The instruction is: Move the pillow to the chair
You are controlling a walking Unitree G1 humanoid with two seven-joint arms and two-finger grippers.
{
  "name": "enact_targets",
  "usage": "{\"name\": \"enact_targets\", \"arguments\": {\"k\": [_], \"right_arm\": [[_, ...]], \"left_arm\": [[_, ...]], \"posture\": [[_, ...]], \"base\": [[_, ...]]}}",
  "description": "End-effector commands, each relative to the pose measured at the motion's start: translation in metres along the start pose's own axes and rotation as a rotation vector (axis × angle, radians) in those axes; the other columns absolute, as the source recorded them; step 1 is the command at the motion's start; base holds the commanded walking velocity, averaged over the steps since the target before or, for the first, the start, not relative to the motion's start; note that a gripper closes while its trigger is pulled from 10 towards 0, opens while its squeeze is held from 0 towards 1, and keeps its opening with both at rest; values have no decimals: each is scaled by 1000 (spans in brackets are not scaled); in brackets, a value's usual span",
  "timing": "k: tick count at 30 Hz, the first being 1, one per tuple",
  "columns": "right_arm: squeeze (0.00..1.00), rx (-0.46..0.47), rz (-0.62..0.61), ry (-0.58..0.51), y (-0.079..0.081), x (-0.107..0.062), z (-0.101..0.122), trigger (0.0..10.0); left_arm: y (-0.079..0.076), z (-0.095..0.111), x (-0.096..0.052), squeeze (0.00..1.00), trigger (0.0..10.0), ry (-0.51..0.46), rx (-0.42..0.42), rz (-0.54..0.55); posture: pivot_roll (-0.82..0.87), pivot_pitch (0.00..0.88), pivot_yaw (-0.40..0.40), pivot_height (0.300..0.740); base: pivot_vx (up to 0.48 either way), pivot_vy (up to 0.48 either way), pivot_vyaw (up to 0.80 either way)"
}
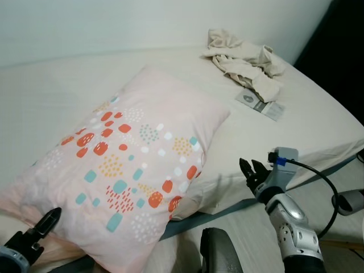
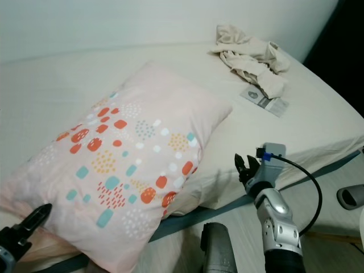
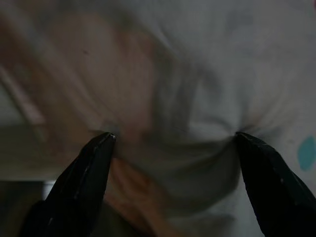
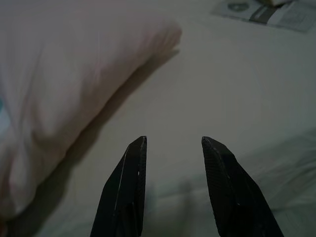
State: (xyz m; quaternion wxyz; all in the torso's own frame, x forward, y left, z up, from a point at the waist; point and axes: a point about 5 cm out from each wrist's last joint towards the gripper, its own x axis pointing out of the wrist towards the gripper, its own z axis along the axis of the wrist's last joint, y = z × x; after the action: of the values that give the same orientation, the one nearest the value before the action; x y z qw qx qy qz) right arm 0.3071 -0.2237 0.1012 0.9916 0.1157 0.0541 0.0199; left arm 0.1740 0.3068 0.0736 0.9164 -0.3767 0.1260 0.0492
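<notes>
Pillow [image 1: 128,170] lies across the bed [image 1: 51,96], filling left and centre of the head frame, its lower corner hanging over the bed edge at bottom. Chair's armrest visible at bottom centre; you're at the grasp step, nothing lifted yet.

Your left pincer [image 3: 173,143] is spread wide, both tips pressed into the pillow fabric at the lower left corner of the head frame; fabric dimples at each tip but isn't pinched. Your right pincer [image 4: 170,143] sits lower right, near the bed edge, fingers spread, pointing at the pillow's right end, apart from it with bare sheet between.

Next, as I read it: close left on a fold of fabric, bring right across to the pillow's near side edge and close there too. It's soft and bulky, so a one-sided grip will likely sag or slip.

Crumpled cloth [image 1: 244,60] and a packet [image 1: 260,103] sit upper right, well apart from the pillow. Ignore them.
</notes>
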Motion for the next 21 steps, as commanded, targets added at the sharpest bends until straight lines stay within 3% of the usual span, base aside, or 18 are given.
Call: {"name": "enact_targets", "arguments": {"k": [1,4,6,10,11,12,14,17,18,19,20,21], "right_arm": [[0,18,-26,-10,-8,0,0,10000],[0,27,-28,-16,-9,2,2,10000],[0,76,-5,3,-6,11,-3,10000],[0,121,5,26,-5,18,-8,10000],[0,181,-4,31,-4,25,-9,10000],[0,181,-4,31,-4,25,-9,10000],[0,275,-8,29,2,38,-7,10000],[0,294,-9,30,4,41,-6,10000],[0,318,4,38,10,46,-5,10000],[0,339,22,51,18,52,-5,10000],[0,358,41,64,26,57,-5,10000],[0,358,41,64,26,57,-5,10000]], "left_arm": [[3,-12,6,1000,10000,1,-35,32],[0,-18,14,1000,10000,-10,-59,23],[-16,-29,31,1000,10000,-40,-146,-52],[-30,-31,40,1000,10000,-80,-229,-118],[-42,-30,45,1000,10000,-130,-348,-186],[-42,-30,45,1000,10000,-130,-348,-186],[-61,-30,52,1000,10000,-130,-381,-277],[-66,-31,54,1000,10000,-126,-384,-302],[-72,-32,57,1000,6549,-109,-364,-322],[-76,-35,62,1000,2118,-86,-325,-323],[-79,-36,66,1000,0,-65,-276,-318],[-79,-36,66,1000,0,-65,-276,-318]], "posture": [[24,135,-104,590],[19,137,-106,590],[7,143,-103,590],[5,148,-100,590],[6,150,-98,590],[6,150,-98,590],[7,159,-86,590],[8,160,-85,590],[13,167,-83,590],[13,167,-83,590],[24,183,-81,590],[24,183,-81,590]], "base": [[0,0,0],[0,0,0],[0,0,0],[0,0,0],[0,0,0],[0,0,0],[0,0,0],[0,0,0],[0,0,0],[0,0,0],[0,0,0],[0,0,0]]}}
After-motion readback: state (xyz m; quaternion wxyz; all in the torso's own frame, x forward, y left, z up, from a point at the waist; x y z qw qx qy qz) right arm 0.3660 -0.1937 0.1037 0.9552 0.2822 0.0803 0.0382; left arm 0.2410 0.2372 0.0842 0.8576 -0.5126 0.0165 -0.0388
